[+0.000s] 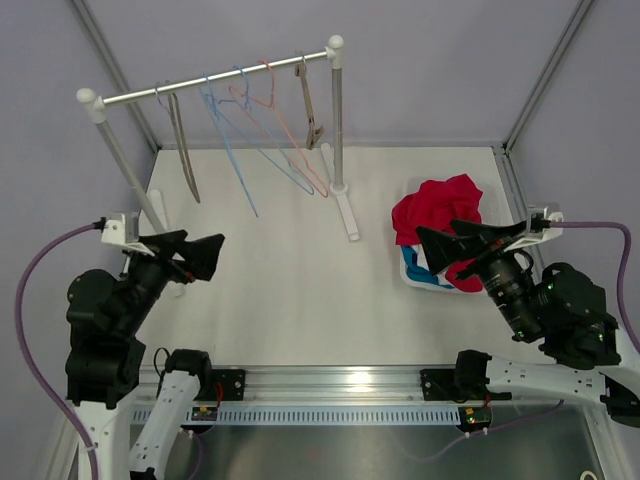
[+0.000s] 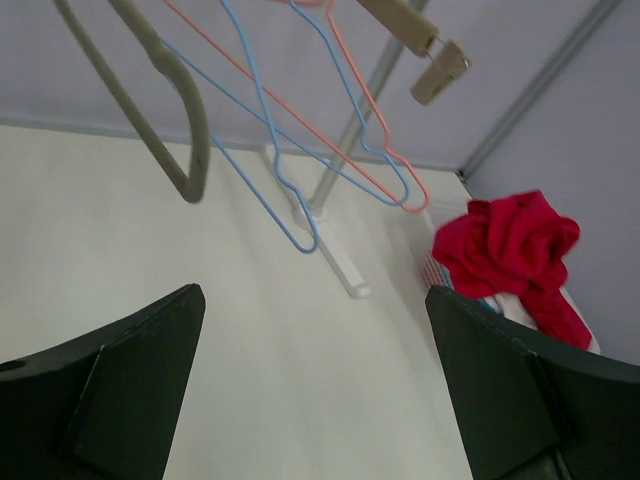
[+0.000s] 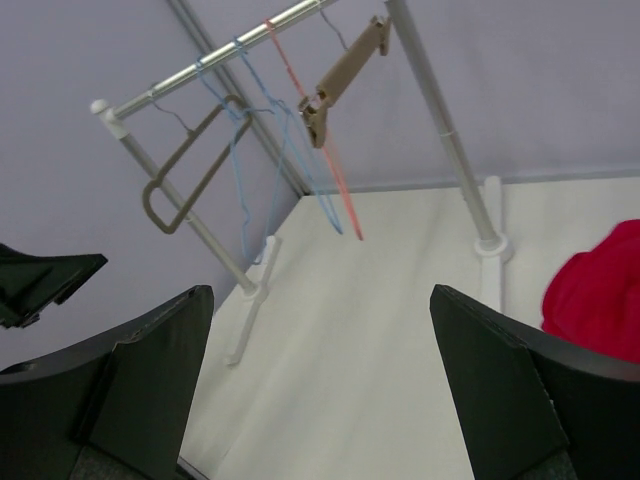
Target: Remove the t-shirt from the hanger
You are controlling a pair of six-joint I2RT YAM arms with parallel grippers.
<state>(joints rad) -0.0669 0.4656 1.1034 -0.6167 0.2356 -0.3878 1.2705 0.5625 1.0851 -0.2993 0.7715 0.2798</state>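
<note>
The red t-shirt (image 1: 437, 207) lies crumpled in a white basket (image 1: 413, 272) at the right of the table, off any hanger. It also shows in the left wrist view (image 2: 510, 245) and at the edge of the right wrist view (image 3: 600, 300). Several bare hangers hang on the rail (image 1: 215, 80): a grey one (image 1: 183, 150), two blue ones (image 1: 228, 140), a pink one (image 1: 285, 140) and a tan clip hanger (image 1: 310, 110). My left gripper (image 1: 205, 240) (image 2: 312, 300) is open and empty at the near left. My right gripper (image 1: 440, 232) (image 3: 320, 295) is open and empty, just near the basket.
The rack's right post (image 1: 338, 120) and white foot (image 1: 348, 215) stand mid-table; the left post (image 1: 125, 165) stands by my left arm. Metal frame struts and grey walls close the back and sides. My left gripper shows in the right wrist view (image 3: 40, 285).
</note>
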